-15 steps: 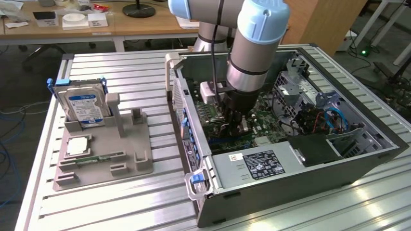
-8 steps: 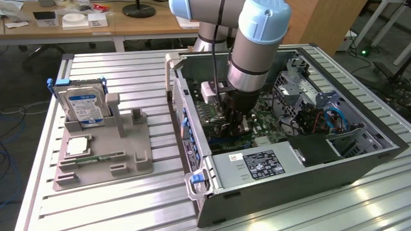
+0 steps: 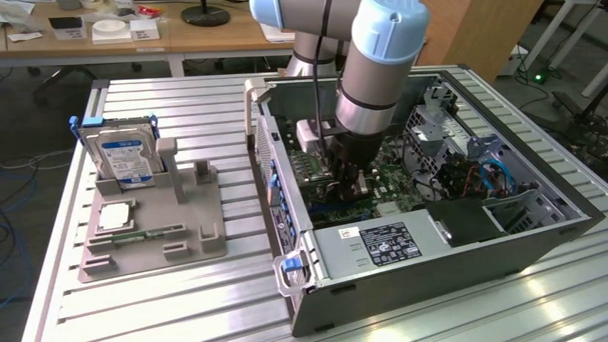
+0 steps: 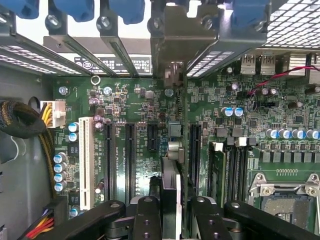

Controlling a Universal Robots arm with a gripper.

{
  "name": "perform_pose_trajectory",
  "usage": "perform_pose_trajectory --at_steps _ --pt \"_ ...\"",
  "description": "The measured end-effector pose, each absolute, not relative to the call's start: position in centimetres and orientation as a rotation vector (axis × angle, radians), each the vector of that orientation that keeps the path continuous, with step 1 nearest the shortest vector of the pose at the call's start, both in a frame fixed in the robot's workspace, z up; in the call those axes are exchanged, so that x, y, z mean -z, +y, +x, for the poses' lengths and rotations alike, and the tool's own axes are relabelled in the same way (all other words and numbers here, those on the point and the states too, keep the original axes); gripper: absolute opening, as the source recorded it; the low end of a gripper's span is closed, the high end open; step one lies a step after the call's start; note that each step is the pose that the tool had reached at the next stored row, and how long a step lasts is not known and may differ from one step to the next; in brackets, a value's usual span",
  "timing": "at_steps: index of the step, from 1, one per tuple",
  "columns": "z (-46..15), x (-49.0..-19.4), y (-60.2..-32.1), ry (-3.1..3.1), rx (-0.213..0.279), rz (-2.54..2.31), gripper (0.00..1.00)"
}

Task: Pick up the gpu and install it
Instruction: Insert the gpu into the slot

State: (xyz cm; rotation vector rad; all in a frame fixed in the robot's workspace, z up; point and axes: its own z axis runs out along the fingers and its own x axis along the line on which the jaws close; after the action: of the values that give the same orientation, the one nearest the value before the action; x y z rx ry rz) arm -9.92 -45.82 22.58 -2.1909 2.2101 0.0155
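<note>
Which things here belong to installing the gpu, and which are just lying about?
In the job: gpu, gripper clamped on it, open computer case, motherboard.
Lying about: hard drive, memory stick, grey holder.

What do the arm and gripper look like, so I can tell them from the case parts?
The arm is a silvery-grey round tube with light-blue rounded joint caps. A thin black cable runs down beside it, and a pale grey box sits at the wrist. The gripper is black, with black jointed fingers carrying round pivot pins.
</note>
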Motion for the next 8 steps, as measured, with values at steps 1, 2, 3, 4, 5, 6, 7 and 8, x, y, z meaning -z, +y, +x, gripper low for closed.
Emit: perform_pose_trajectory --at_steps 1,2,3,4,5,6,7,8 --pt "-9.93 -22.59 -45.75 2.210 -0.015 -2.191 0.27" --pt "-9.93 -22.59 -45.71 2.210 -0.015 -2.191 0.27" --pt "-9.92 -22.58 -45.69 2.210 -0.015 -2.191 0.27" --pt "-9.92 -22.58 -45.69 2.210 -0.016 -2.191 0.27" --pt "-9.92 -22.56 -45.68 2.210 -0.016 -2.191 0.27" --pt "-9.92 -22.56 -45.67 2.210 -0.016 -2.190 0.27" --pt "-9.92 -22.56 -45.68 2.210 -0.016 -2.190 0.27" --pt "-9.93 -22.56 -45.68 2.210 -0.016 -2.190 0.27"
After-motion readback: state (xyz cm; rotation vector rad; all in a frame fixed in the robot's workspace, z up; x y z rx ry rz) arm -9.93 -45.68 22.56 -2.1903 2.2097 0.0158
